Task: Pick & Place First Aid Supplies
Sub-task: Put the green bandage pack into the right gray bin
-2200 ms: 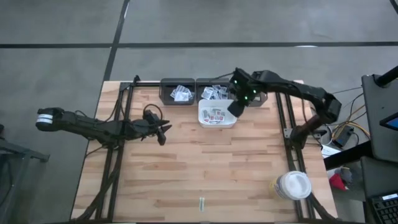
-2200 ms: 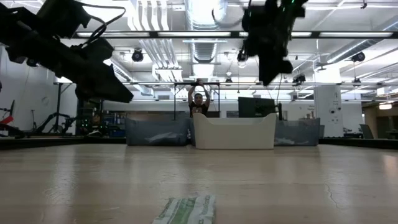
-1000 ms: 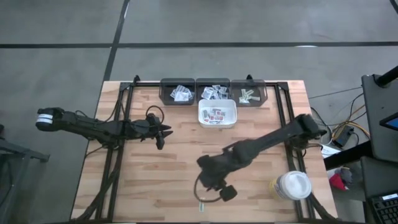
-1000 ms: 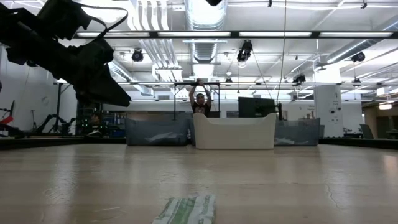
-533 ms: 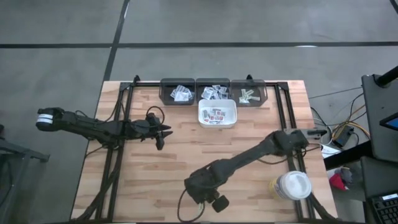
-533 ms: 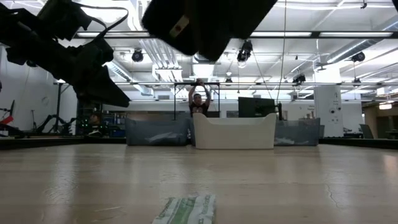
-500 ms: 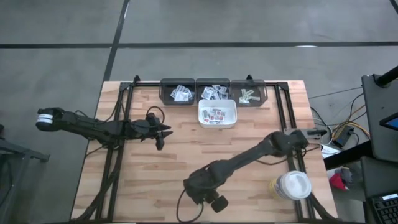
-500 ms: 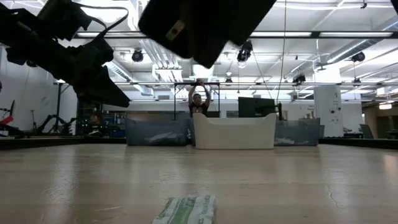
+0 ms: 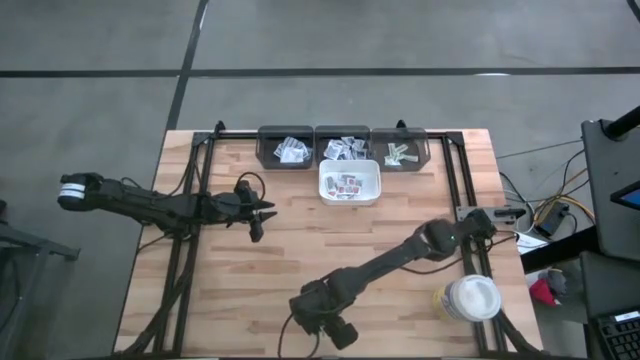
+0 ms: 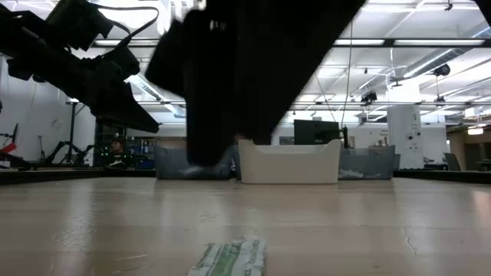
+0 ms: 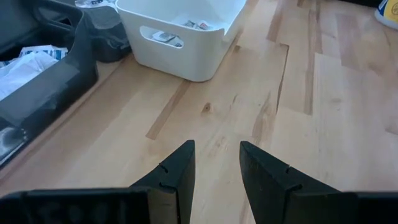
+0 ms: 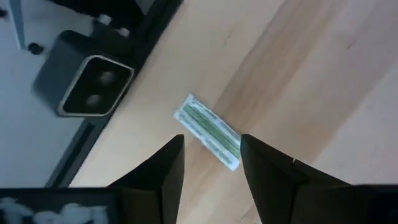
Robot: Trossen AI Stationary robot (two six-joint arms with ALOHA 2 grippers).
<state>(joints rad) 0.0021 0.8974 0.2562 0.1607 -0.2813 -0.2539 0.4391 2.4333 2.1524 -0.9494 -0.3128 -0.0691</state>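
A narrow pale packet with green print [image 12: 206, 129] lies flat on the wood near the table's near edge, also seen close up in the low view [image 10: 230, 259]. My right gripper [image 12: 211, 142] hangs above it, open, tilted steeply down, one finger on either side of the packet without touching it. From above, that gripper [image 9: 325, 325] hides the packet. My left gripper [image 9: 262, 213] hovers over the table's left middle, open [image 11: 217, 152], with nothing between its fingers. More first aid supplies lie in the white tray [image 9: 372, 170].
Three dark bins [image 9: 343, 135] with packets line the far edge, behind the white tray. A round white-lidded jar [image 9: 472, 298] stands at the near right. A small grey camera [image 12: 87, 84] sits at the near edge beside the packet. Bare wood lies across the middle.
My right gripper has swung from beside the white tray at the far side toward the near edge and come down, tipping more steeply, until it hangs over the green-printed packet. The packet has stayed where it was.
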